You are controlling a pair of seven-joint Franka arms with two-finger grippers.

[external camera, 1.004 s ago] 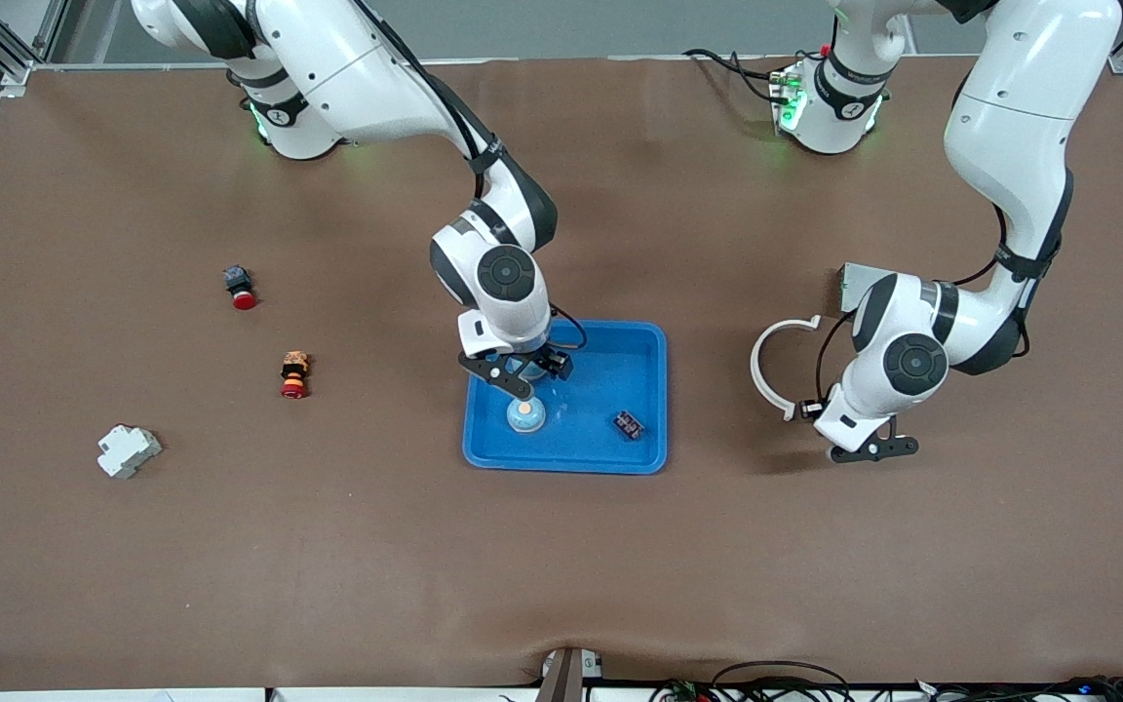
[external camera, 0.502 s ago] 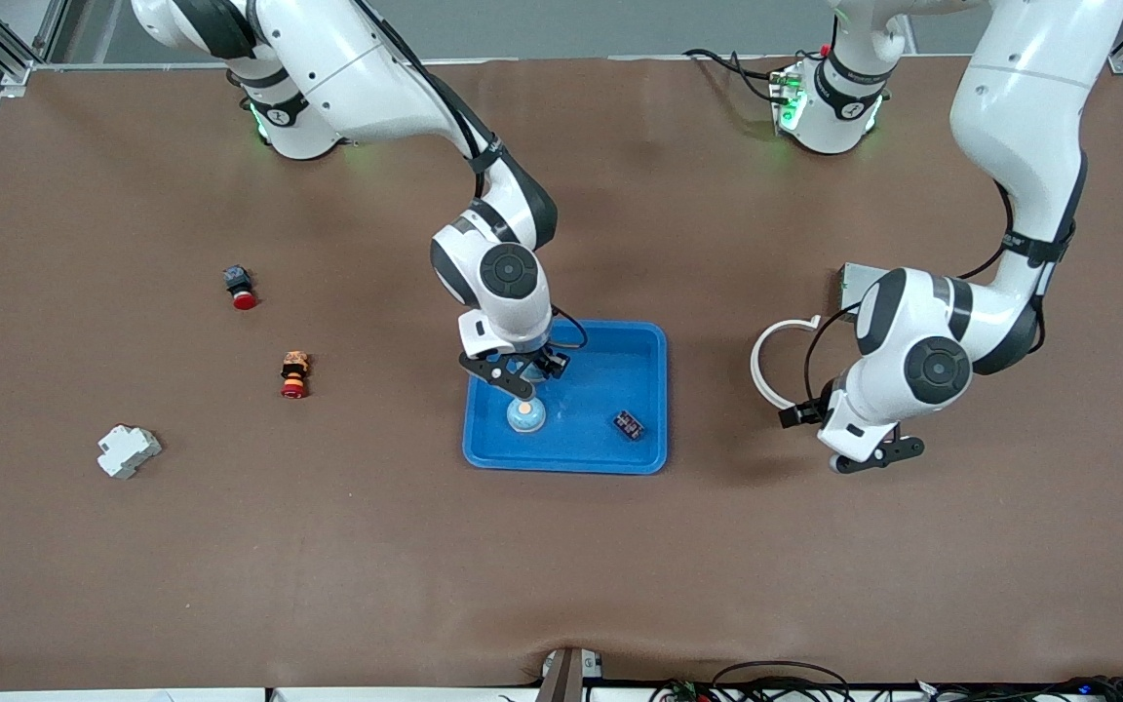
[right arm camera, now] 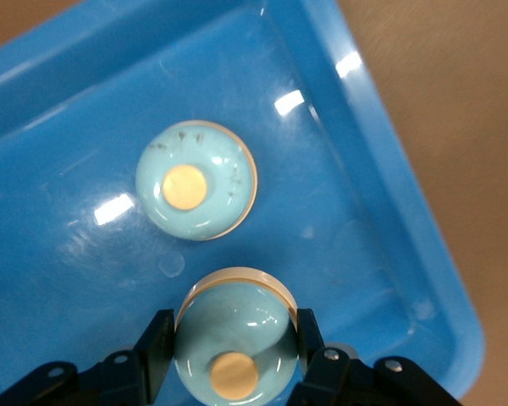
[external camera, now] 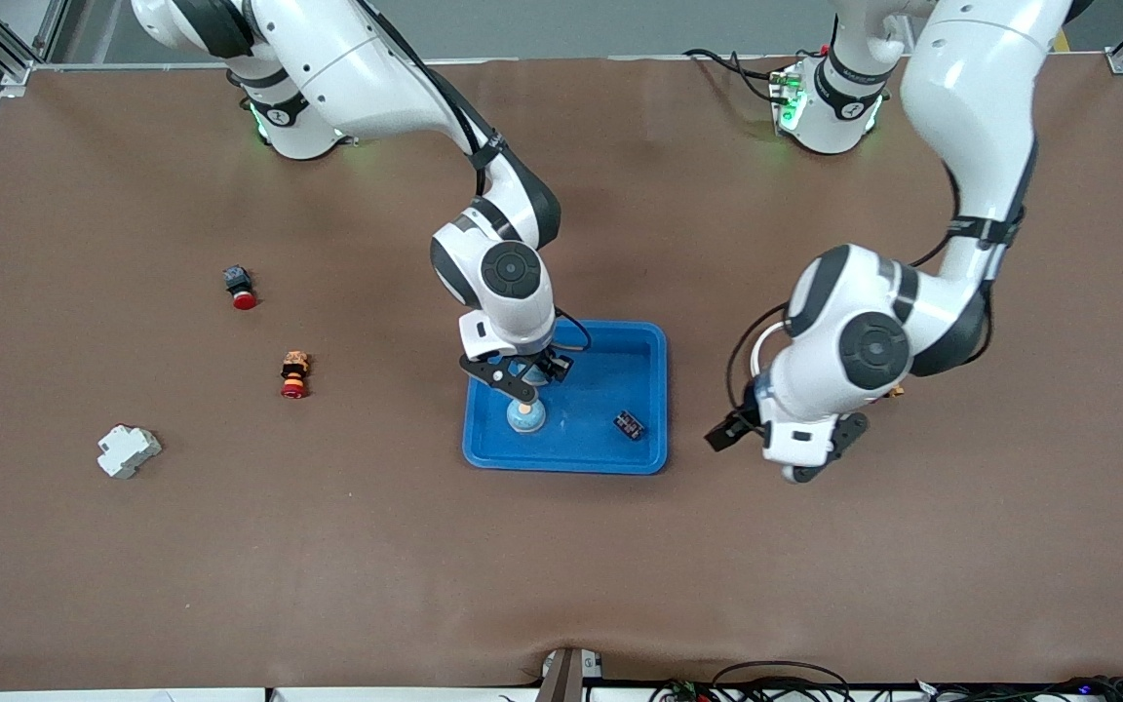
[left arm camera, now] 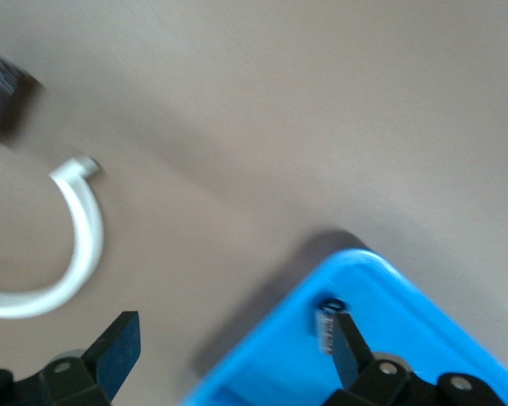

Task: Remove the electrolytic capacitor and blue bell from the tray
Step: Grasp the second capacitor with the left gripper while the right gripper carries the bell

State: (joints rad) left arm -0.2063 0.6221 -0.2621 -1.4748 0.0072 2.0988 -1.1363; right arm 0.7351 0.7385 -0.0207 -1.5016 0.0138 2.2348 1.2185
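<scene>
A blue tray (external camera: 644, 351) lies mid-table. My right gripper (external camera: 522, 388) is low over its end toward the right arm, shut on a pale blue bell (right arm camera: 234, 347) with an orange button. A second, like bell (right arm camera: 196, 180) rests on the tray floor (right arm camera: 381, 211). The front view shows one bell (external camera: 526, 417) at the fingertips; I cannot tell which it is. The dark capacitor (external camera: 629, 425) lies in the tray's near corner toward the left arm and shows in the left wrist view (left arm camera: 325, 325). My left gripper (external camera: 793, 460) is open and empty (left arm camera: 234, 355) over the table beside that tray end (left arm camera: 423, 296).
A white open ring (left arm camera: 78, 241) lies on the table under the left arm, partly hidden in the front view (external camera: 755, 349). Toward the right arm's end lie a red-capped button (external camera: 240, 287), a red and orange part (external camera: 294, 375) and a grey-white block (external camera: 129, 450).
My left arm has swung toward the tray, carrying its open gripper from past the white ring to beside the tray. My right gripper has barely moved.
</scene>
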